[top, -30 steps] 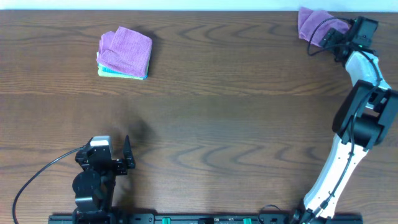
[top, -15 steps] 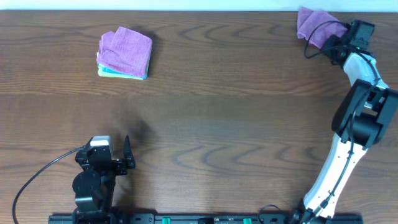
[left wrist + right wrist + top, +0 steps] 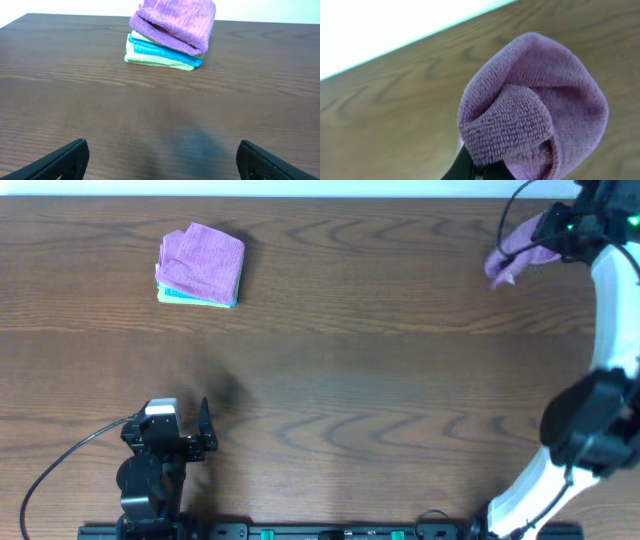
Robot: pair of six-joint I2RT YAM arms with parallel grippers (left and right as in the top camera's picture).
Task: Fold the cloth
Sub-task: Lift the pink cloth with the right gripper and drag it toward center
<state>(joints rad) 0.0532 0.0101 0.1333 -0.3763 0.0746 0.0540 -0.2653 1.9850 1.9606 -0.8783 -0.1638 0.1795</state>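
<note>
The mauve-purple cloth hangs bunched at the table's far right, lifted off the wood. My right gripper is shut on it. In the right wrist view the cloth shows right of centre as a crumpled bundle, and the black fingers pinch its lower edge. My left gripper rests near the front left of the table, far from the cloth. In the left wrist view its fingertips stand wide apart over bare wood, open with nothing between them.
A thick pile of purple, teal and yellow-green cloths lies at the back left, also seen straight ahead as the pile in the left wrist view. The table's far edge runs just behind it.
My right gripper has shut on the cloth and lifted it off the table, swinging slightly toward the front. The left arm has not moved.
</note>
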